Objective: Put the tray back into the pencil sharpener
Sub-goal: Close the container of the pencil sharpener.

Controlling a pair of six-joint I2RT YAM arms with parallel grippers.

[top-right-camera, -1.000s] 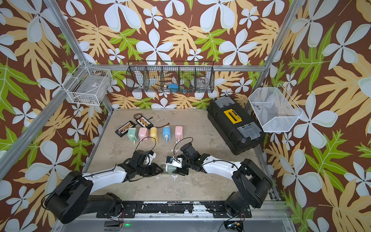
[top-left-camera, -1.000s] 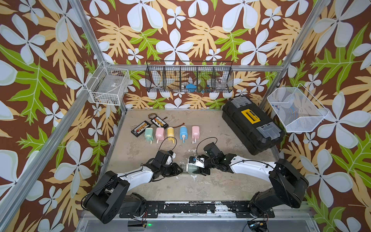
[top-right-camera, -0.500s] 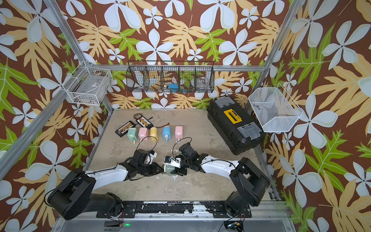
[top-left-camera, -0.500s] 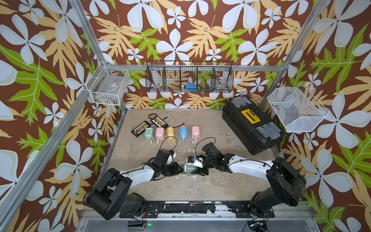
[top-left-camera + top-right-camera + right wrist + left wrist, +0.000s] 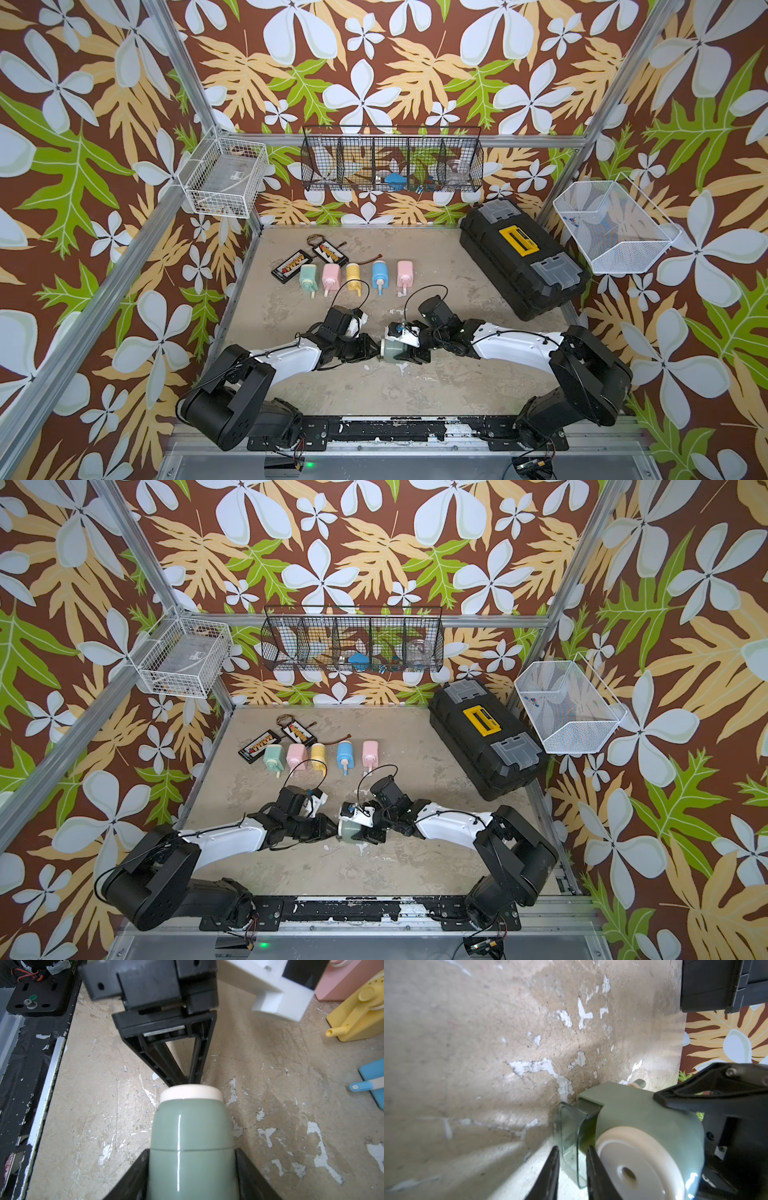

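Observation:
The sage-green pencil sharpener (image 5: 392, 353) (image 5: 348, 832) lies on its side near the table's front middle, its cream end cap toward my left arm. My right gripper (image 5: 191, 1150) (image 5: 409, 356) is shut on the sharpener (image 5: 191, 1126) body, one finger on each flank. The clear tray (image 5: 569, 1132) sits partly inside the sharpener (image 5: 643, 1113) slot, its front lip sticking out. My left gripper (image 5: 573, 1148) (image 5: 376, 353) holds its two black fingers open around that lip. In both top views the tray is hidden between the grippers.
A row of pastel sharpeners (image 5: 353, 276) lies behind the arms, with two small circuit boards (image 5: 291, 264) beside it. A black toolbox (image 5: 521, 257) stands at the back right. Wire baskets (image 5: 390, 164) hang on the walls. The black base rail (image 5: 31, 1064) runs along the front edge.
The right gripper has carried the sharpener a little to the left, closer against the left gripper. The left gripper stays at the tray.

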